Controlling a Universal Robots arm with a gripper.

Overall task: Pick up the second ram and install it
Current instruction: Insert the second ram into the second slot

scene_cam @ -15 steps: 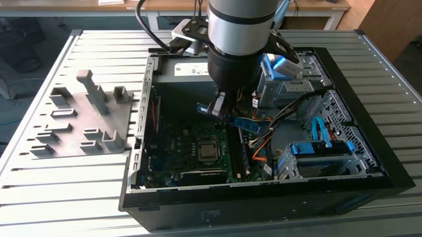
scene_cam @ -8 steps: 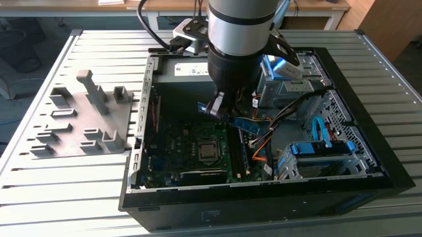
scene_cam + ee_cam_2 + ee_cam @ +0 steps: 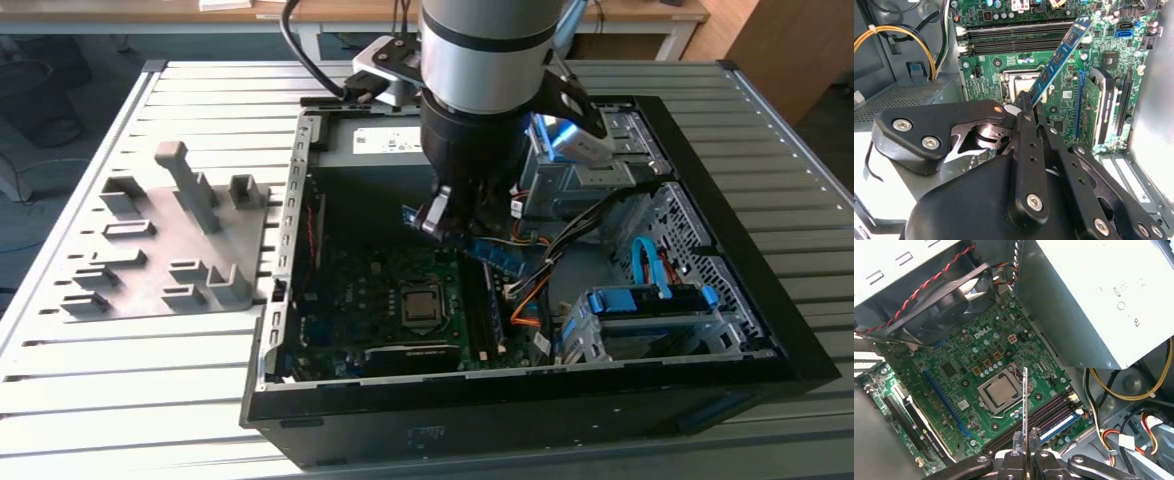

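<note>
My gripper point(image 3: 447, 222) is shut on the second ram point(image 3: 489, 252), a thin blue-green stick with black chips, held tilted above the motherboard point(image 3: 387, 300) inside the open computer case point(image 3: 534, 400). In the second wrist view the ram point(image 3: 1059, 55) slants away from the gripper point(image 3: 1028, 107) toward the dark memory slots point(image 3: 1014, 39). In the first wrist view the ram point(image 3: 1025, 405) shows edge-on, clamped in the gripper point(image 3: 1025, 444), hanging over the memory slots point(image 3: 1046, 412) beside the processor socket point(image 3: 999, 391). A stick with a blue-white label point(image 3: 1060, 426) sits in one slot.
A grey fixture plate with blocks point(image 3: 174, 240) lies on the slatted table at the exterior view's left. In the case, a power supply point(image 3: 1094, 300), a fan point(image 3: 949, 305), yellow and orange cables point(image 3: 527, 300) and a blue drive bay point(image 3: 641, 300) surround the board.
</note>
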